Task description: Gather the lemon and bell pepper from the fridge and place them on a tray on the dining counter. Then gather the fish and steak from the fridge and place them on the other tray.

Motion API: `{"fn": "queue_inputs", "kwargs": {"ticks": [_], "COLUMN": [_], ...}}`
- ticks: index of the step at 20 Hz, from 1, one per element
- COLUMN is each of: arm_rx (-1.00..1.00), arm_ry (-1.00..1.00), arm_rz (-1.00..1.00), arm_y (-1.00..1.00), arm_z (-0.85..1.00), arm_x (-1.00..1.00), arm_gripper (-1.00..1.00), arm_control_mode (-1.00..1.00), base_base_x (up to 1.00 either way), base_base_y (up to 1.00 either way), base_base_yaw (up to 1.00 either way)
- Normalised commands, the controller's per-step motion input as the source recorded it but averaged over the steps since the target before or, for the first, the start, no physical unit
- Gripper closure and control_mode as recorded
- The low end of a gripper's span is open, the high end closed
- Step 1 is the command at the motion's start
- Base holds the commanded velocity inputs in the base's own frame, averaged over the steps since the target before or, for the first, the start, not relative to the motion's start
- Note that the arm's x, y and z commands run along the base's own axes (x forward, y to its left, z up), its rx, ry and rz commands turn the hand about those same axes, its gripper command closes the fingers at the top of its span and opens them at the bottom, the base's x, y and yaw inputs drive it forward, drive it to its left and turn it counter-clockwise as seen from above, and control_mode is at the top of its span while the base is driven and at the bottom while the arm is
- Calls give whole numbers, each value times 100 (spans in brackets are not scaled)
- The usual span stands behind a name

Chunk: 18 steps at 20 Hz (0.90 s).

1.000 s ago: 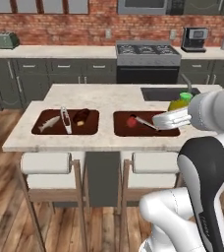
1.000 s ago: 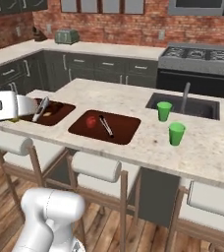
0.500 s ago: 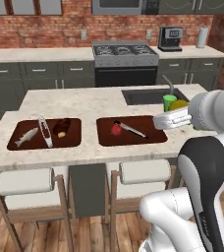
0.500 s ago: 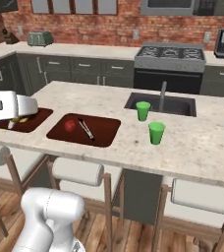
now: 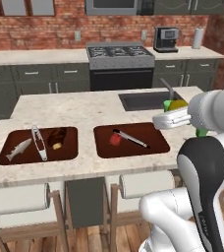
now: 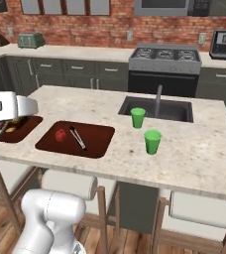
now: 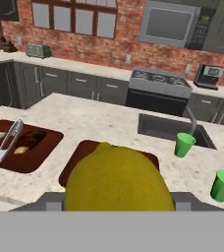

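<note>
In the hand view the gripper (image 7: 115, 209) is clamped around the lemon (image 7: 115, 179), jaws spread wide by the fruit. Beyond it on the dining counter (image 5: 84, 110), the right tray (image 5: 155, 145) carries the bell pepper (image 5: 115, 139) and a utensil (image 5: 131, 139). At nine o'clock, the left tray (image 5: 70, 151) carries the fish (image 5: 18, 148), steak (image 5: 56, 137) and tongs (image 5: 39, 141). Two green cups (image 6: 138, 118) stand by the sink (image 6: 157, 109) at two o'clock.
</note>
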Motion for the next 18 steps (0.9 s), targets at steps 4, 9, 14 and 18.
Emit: {"fn": "queue_inputs", "kwargs": {"ticks": [4, 9, 14, 18], "arm_rx": [0, 0, 4, 1], "arm_ry": [0, 0, -1, 12], "arm_rz": [0, 0, -2, 0], "arm_y": [0, 0, -5, -23], "arm_z": [0, 0, -26, -54], "arm_x": [0, 0, 84, 84], "arm_gripper": [100, 100, 100, 100], "arm_control_mode": [100, 100, -100, -100], "base_base_x": [48, 55, 0, 0], "base_base_y": [11, 7, 0, 0], "base_base_yaw": [-1, 0, 0, 0]}}
